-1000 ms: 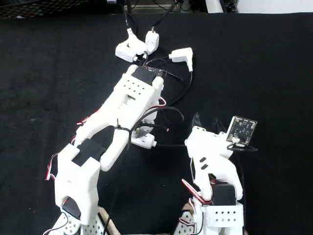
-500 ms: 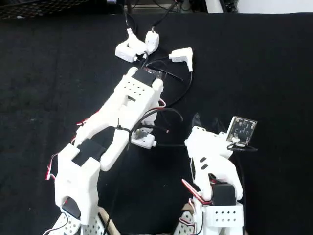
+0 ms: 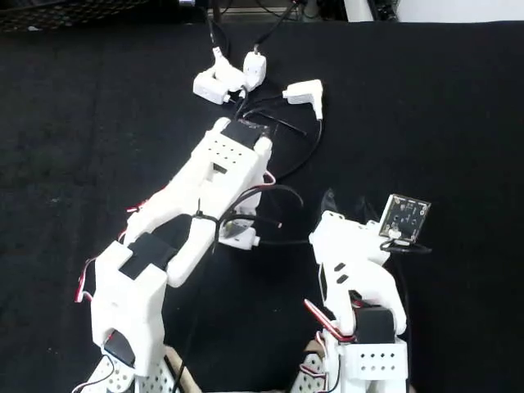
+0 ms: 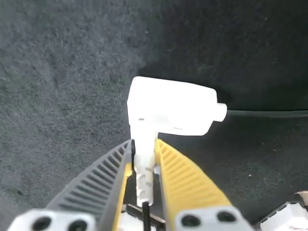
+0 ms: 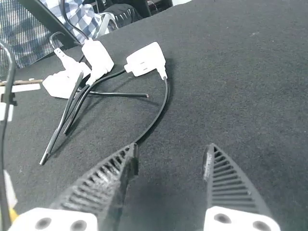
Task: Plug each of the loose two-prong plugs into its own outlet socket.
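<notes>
A black, felt-like cloth covers the desk (image 3: 458, 123). Beyond its far edge, a dark mesh panel (image 3: 74, 11) sits at one corner and a white surface (image 3: 458, 8) at the other. Blue-and-white checked fabric (image 5: 79, 17) shows behind the desk.

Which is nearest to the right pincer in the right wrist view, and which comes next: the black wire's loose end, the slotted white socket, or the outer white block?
1. Black wire's loose end, on the cloth ahead of the right pincer.
2. Slotted white socket, just beyond that end.
3. Outer white block, off to the side by the cloth's edge.
</notes>
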Available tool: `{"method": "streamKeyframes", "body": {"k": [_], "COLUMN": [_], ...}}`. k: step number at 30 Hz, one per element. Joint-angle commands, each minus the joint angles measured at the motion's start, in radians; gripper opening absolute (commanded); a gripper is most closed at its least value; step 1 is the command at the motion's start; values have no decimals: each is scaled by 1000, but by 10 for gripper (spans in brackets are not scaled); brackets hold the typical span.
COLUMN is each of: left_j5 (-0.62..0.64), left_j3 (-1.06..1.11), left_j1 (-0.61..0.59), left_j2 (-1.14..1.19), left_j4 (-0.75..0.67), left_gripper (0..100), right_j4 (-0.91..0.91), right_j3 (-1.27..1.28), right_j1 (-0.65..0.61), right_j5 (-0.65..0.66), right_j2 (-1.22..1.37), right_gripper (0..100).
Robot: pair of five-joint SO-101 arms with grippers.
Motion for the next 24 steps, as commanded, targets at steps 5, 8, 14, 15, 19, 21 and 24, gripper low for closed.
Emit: {"method": "streamKeyframes", "body": {"k": [5,8,14,15,19,21,24], "left_j5": [0,0,8,8,34,35,35], "left_j3": [24,24,21,15,13,16,22], "left_j1": [-10,-5,-10,-10,-21,-22,-22], "left_j2": [-17,-14,117,144,207,218,221], "left_j4": [-71,-100,-137,-137,-186,-216,-242], "left_gripper": [30,30,30,30,30,30,30], "right_j4": [-2,-2,-2,-2,-2,-2,-2], "right_j3": [10,10,10,10,10,10,10], "right_j1": [-12,-12,-12,-12,-12,-12,-12], "right_j5": [8,8,8,8,8,8,8], "right_j2": [-39,-39,-39,-39,-39,-39,-39], "right_gripper": [227,227,227,227,227,227,227]}}
